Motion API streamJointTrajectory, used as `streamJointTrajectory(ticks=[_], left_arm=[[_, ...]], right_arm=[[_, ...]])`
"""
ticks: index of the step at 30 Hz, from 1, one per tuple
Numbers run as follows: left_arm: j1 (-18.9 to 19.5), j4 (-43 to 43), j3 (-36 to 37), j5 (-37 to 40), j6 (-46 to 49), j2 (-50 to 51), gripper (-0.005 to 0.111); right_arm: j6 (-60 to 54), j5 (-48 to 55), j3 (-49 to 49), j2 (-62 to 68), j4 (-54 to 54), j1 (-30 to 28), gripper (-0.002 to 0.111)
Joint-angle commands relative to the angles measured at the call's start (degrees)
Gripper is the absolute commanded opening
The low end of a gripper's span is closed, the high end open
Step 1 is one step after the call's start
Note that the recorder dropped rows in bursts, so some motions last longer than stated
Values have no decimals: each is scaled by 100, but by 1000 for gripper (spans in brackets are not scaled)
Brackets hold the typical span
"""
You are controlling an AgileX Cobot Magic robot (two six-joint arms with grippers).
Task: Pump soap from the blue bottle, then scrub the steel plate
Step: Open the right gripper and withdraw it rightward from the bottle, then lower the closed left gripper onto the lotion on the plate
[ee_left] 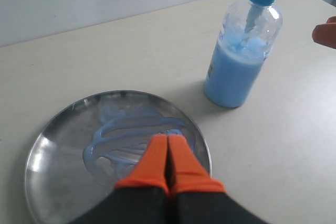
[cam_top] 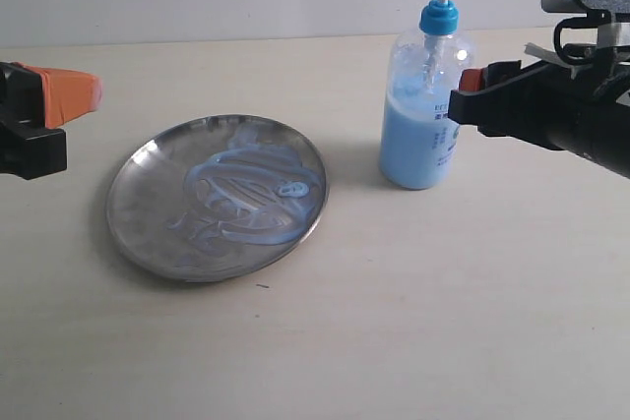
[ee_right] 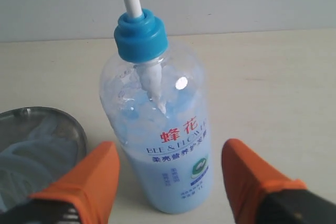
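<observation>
Near the left edge of the table (cam_top: 394, 322), the left gripper (ee_left: 167, 140) hangs closed, its orange fingers (ee_left: 155, 161) pressed together and holding nothing. Just beside it, on the table's left half, lies the steel plate (cam_top: 143, 194), with streaky pale blue soap (cam_top: 251, 194) smeared across its middle. Right of the centre, toward the far edge, the blue bottle (cam_top: 421, 135) stands upright. The right gripper (ee_right: 169, 147) hangs open to the right of the bottle, clear of it.

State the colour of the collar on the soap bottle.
Bright blue; the collar on the blue bottle shows best in the right wrist view.
</observation>
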Motion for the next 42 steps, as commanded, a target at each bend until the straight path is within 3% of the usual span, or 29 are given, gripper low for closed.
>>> streamJointTrajectory(ticks=[1,20,27,35,42], left_arm=[[13,-41,46,-88,-15,-43,0],[13,-14,46,-417,21,-43,0],[13,581,-19,-543,763,162,0],[13,596,-988,771,848,1480,0],[13,583,-1970,713,921,2477,0]], right_arm=[[205,-50,32,-39,-38,1,57],[568,-140,32,-39,-276,1,57],[568,-140,32,-39,-406,1,57],[568,-180,32,-64,-541,1,56],[466,-191,32,-542,-541,1,56]])
